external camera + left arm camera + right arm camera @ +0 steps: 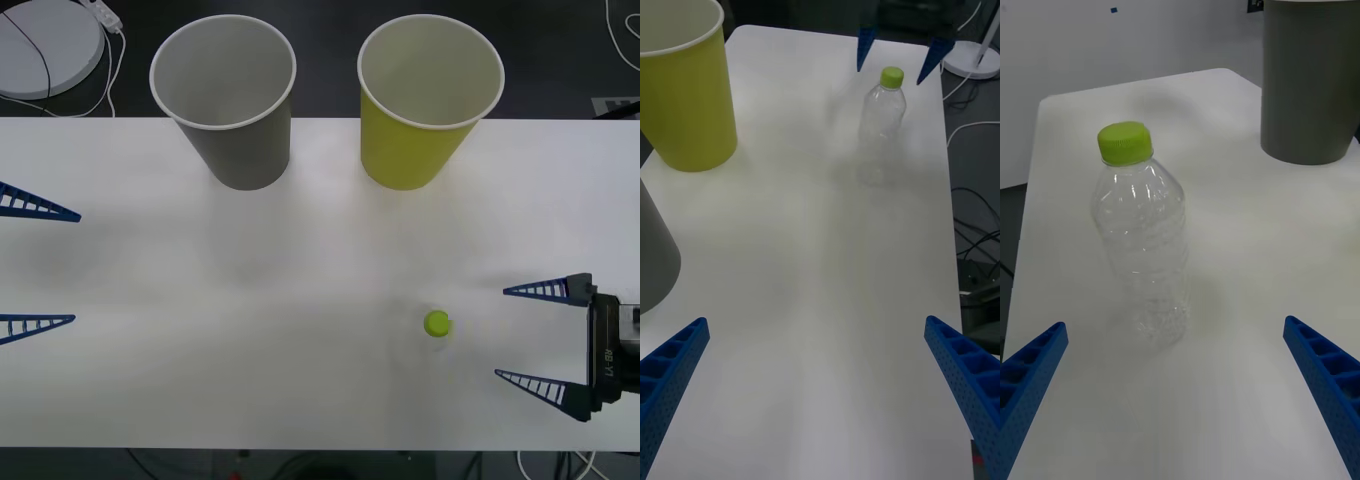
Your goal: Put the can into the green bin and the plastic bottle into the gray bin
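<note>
The right gripper [520, 335] is sitting at the lower right of the front view, fingers spread wide and holding nothing, just beside the upright plastic bottle [437, 324]. Risk: the light, empty-looking bottle is likely tipping or skating if 1 finger is touching first. Open table [300, 300] is lying between the bottle and the gray bin [228, 100] at upper left; the green bin [425, 105] is standing nearer, inviting a wrong drop. The left gripper [40, 268] is waiting wide open, empty, at the left edge.
</note>
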Robot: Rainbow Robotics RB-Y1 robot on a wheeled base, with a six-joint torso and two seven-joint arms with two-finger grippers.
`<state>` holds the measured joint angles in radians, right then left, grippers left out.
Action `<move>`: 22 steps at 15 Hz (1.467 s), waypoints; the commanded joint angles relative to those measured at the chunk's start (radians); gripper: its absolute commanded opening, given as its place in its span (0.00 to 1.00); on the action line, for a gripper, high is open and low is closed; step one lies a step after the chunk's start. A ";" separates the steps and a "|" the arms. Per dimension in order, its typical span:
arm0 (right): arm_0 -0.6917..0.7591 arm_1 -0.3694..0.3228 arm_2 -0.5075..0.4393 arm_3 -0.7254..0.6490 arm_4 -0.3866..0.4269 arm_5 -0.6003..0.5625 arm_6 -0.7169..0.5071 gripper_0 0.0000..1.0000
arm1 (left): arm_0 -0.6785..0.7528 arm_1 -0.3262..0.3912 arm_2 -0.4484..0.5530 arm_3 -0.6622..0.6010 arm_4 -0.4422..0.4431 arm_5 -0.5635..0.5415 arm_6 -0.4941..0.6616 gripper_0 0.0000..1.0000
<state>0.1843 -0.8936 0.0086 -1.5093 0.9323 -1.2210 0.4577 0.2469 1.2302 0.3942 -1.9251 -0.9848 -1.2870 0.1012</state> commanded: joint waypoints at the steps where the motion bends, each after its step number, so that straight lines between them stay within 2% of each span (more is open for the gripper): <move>1: -0.022 0.022 0.042 0.000 -0.004 0.029 0.022 1.00 | 0.000 0.000 0.000 0.000 0.000 0.000 0.000 1.00; 9: -0.079 0.061 0.151 0.001 -0.007 0.080 0.039 1.00 | 0.000 0.000 0.000 0.000 0.000 0.000 0.000 1.00; 14: -0.126 0.062 0.260 0.001 -0.052 0.141 0.065 1.00 | 0.000 0.000 0.000 0.000 0.000 0.000 0.000 1.00; 22: -0.169 0.093 0.312 0.001 -0.053 0.167 0.095 1.00 | 0.000 0.000 0.000 0.000 0.000 0.000 0.000 1.00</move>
<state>0.0203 -0.8034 0.3155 -1.5070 0.8788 -1.0576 0.5510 0.2469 1.2302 0.3942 -1.9251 -0.9848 -1.2870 0.1012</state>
